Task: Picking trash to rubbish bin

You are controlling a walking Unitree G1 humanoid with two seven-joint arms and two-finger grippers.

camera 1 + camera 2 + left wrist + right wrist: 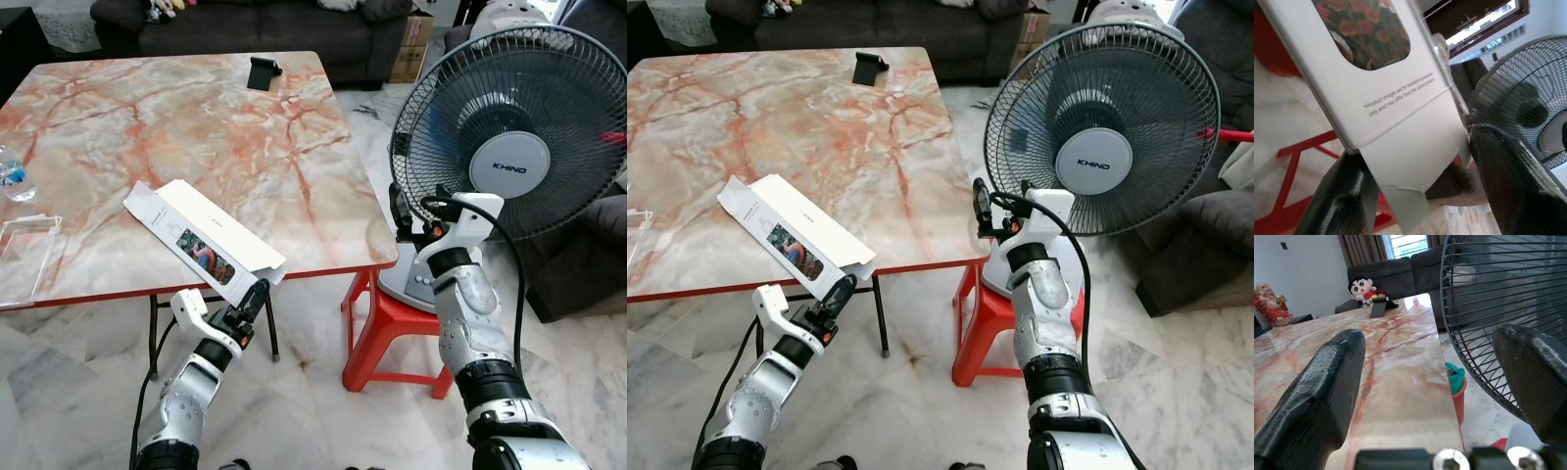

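Item for disposal: a long white carton [204, 238] printed with a flower picture, lying flat on the marble table [176, 127] with its near end overhanging the front edge. A loose flap hangs down from that end.

Left claw [257, 296]: raised level with the overhang, fingers spread wide to either side of the flap, nothing gripped. Contact with the flap cannot be confirmed.

Right claw [400, 211]: parted and empty, held at the table's right corner, close to the standing fan [519, 137].

Risks, as judged:
- Closing on the thin flap alone may tear it or let the carton slip free.
- An upward push could slide the carton further onto the table.
- The right arm could strike the fan's grille.
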